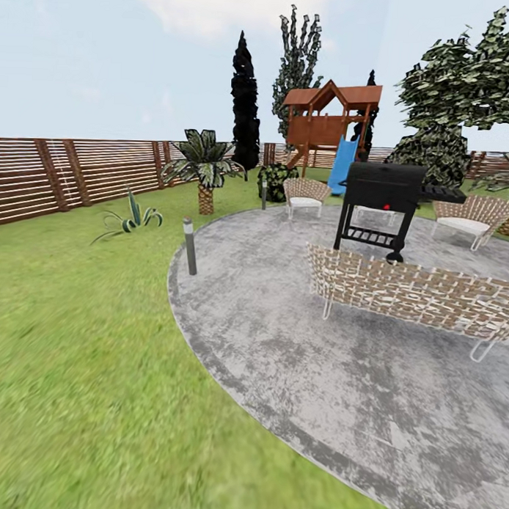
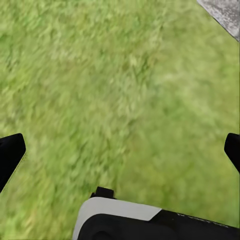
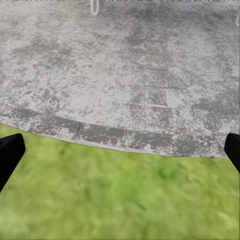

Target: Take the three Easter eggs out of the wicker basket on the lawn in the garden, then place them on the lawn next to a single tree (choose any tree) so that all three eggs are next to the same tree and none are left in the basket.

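The lawn (image 1: 82,351) spreads green with yellowish patches on the near and left side of the round grey patio (image 1: 339,345), its edge curving along the paving. On the patio stands a black grill (image 1: 381,204), with a woven bench (image 1: 414,293) in front of it and two wicker chairs (image 1: 306,194) behind and to its sides. A short grey post (image 1: 189,246) stands at the patio's left rim. Past the patio, a wooden playhouse (image 1: 329,121) with a blue slide (image 1: 344,164) rises by the slat fence (image 1: 74,175). A broad leafy tree (image 1: 466,86) stands right of the grill, its crown showing but its trunk hard to make out; a dark narrow conifer (image 1: 245,100) points straight up left of the playhouse. A small palm (image 1: 205,165) and a spiky plant (image 1: 131,219) sit on the grass left of the patio.

The left gripper (image 2: 120,150) hangs over bare grass, its two black fingertips (image 2: 10,152) spread wide with nothing between them. The right gripper (image 3: 120,150) hangs over the patio's edge, its fingertips (image 3: 10,152) equally far apart and holding nothing.
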Available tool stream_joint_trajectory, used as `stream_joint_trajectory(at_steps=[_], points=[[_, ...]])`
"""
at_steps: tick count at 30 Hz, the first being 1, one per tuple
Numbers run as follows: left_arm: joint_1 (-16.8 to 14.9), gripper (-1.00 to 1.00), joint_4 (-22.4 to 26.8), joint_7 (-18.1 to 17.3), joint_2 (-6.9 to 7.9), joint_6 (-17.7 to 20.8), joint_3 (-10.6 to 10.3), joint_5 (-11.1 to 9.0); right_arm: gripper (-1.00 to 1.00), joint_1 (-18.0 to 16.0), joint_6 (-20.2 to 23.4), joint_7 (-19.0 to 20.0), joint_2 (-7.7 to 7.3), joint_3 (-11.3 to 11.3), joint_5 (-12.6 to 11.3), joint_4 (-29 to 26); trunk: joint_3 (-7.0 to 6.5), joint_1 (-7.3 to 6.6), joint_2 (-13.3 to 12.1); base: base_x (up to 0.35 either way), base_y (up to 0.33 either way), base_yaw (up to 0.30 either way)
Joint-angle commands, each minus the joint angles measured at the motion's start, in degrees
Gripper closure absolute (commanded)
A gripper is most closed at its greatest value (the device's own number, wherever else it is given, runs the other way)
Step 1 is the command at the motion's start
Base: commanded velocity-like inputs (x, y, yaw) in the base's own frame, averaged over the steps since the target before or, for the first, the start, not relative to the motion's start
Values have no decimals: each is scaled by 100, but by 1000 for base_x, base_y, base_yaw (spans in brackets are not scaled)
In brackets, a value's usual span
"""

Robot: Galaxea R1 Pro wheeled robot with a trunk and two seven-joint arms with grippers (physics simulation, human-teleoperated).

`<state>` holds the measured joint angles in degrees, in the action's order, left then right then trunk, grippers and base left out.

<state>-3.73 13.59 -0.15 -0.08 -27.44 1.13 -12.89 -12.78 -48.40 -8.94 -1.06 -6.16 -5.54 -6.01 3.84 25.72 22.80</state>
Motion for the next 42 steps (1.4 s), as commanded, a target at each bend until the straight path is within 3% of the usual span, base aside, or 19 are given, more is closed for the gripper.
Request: stream_joint_trajectory(at_steps=[1, 14, 29, 42], points=[[-5, -100, -3, -2, -1, -15, 10, -3, -100, -5, -23, 23, 0, -5, -35, 3, 12, 7, 11, 319, 197, 0], [-5, -100, -5, -2, -1, -16, 10, -3, -100, -5, -72, 24, 0, -4, -35, 3, 12, 7, 11, 317, 203, -5], [-7, -100, -4, -1, -1, -16, 10, -3, -100, -5, -73, 24, -1, 0, -35, 4, 12, 7, 11, 316, 204, -214], [-5, -100, -4, -1, -1, -16, 10, -3, -100, -5, -64, 24, 5, 0, -35, 6, 12, 7, 11, 296, 222, -21]])
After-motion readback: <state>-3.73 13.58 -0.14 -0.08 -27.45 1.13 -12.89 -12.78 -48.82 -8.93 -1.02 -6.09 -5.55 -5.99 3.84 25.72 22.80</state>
